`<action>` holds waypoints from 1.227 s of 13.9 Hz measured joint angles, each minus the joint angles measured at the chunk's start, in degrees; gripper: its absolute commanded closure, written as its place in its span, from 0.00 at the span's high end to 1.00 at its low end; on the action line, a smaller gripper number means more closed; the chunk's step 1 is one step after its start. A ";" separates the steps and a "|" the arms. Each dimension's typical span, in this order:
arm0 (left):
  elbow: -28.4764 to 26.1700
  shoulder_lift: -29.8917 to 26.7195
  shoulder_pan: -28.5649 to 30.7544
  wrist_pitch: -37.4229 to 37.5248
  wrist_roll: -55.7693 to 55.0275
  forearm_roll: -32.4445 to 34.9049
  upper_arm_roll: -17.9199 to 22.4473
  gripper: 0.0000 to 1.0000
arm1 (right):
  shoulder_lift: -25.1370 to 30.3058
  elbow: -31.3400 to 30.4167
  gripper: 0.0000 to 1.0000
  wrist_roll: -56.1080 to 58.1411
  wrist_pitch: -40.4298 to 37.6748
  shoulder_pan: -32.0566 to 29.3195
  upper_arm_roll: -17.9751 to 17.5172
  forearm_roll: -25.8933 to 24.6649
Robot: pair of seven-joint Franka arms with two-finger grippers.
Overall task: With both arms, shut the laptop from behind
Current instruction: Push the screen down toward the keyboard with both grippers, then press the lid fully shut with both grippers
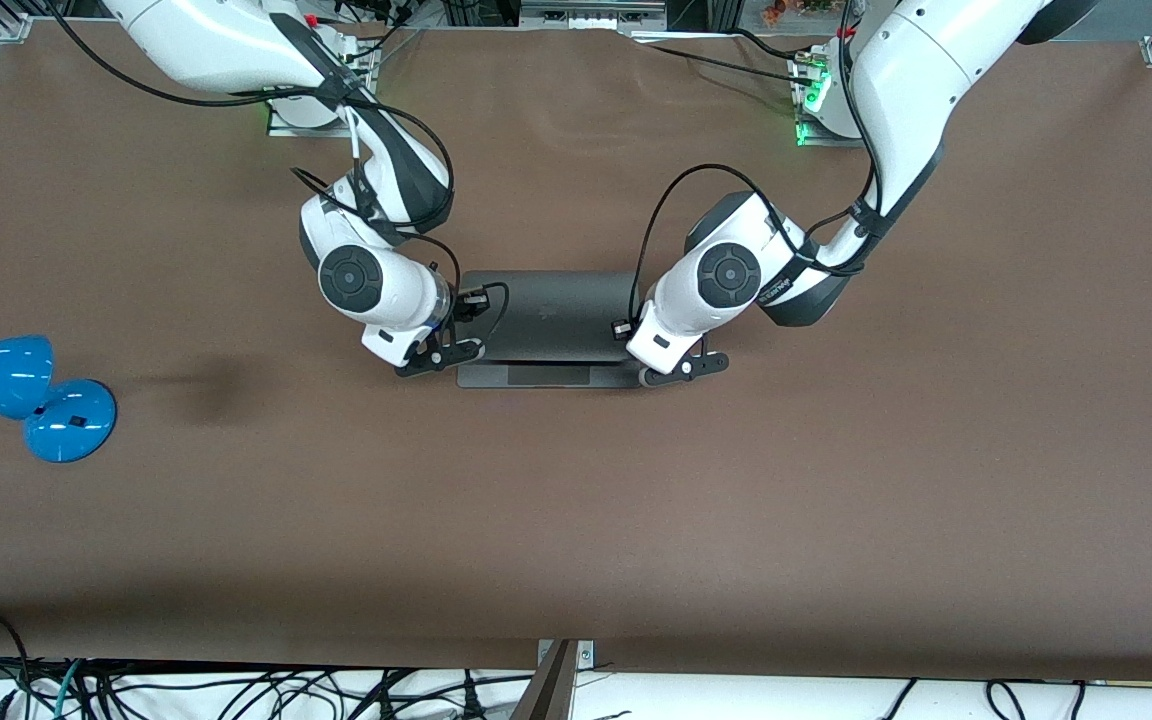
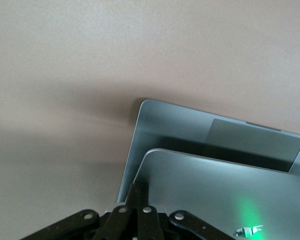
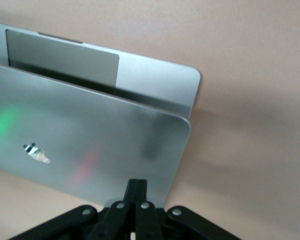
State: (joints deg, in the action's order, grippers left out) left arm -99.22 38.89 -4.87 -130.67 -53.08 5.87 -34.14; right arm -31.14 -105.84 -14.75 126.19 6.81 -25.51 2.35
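Note:
The space-grey laptop (image 1: pixel 546 315) sits mid-table with its lid tilted far down over the base. Only a front strip of the base with the trackpad (image 1: pixel 548 377) still shows. My right gripper (image 1: pixel 439 355) is shut and empty, its fingertips against the back of the lid near the corner toward the right arm's end; the right wrist view shows its gripper (image 3: pixel 136 187) on the lid (image 3: pixel 90 140). My left gripper (image 1: pixel 684 368) is shut and empty against the lid's other corner; the left wrist view shows its gripper (image 2: pixel 139 192), the lid (image 2: pixel 215 195) and the trackpad (image 2: pixel 255 145).
A blue desk lamp (image 1: pixel 26 390) lies on the brown table (image 1: pixel 576 520) near the right arm's end, nearer the front camera than the laptop. Loose cables (image 1: pixel 236 690) hang below the table's front edge.

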 measured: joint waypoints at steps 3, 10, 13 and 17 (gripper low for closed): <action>0.01 0.40 -0.13 -0.27 -0.06 0.89 0.28 0.00 | -1.10 0.21 0.00 0.46 1.25 0.15 0.61 -0.21; 0.05 1.11 -0.31 -0.89 -0.29 0.94 0.45 0.00 | -3.26 2.64 0.00 2.04 1.60 0.97 1.79 -0.32; 0.06 2.13 -0.37 -3.21 -0.56 0.94 0.59 0.00 | -4.86 3.83 0.00 3.39 3.03 1.02 2.02 -0.35; 0.08 3.15 -1.33 -4.12 -0.59 0.94 1.60 0.00 | -6.80 4.31 0.00 4.88 5.77 1.82 3.19 -0.39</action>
State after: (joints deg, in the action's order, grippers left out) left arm -99.14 42.03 -6.19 -134.79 -53.68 6.81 -32.54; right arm -37.94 -101.53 -9.87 131.96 8.63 -22.32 1.96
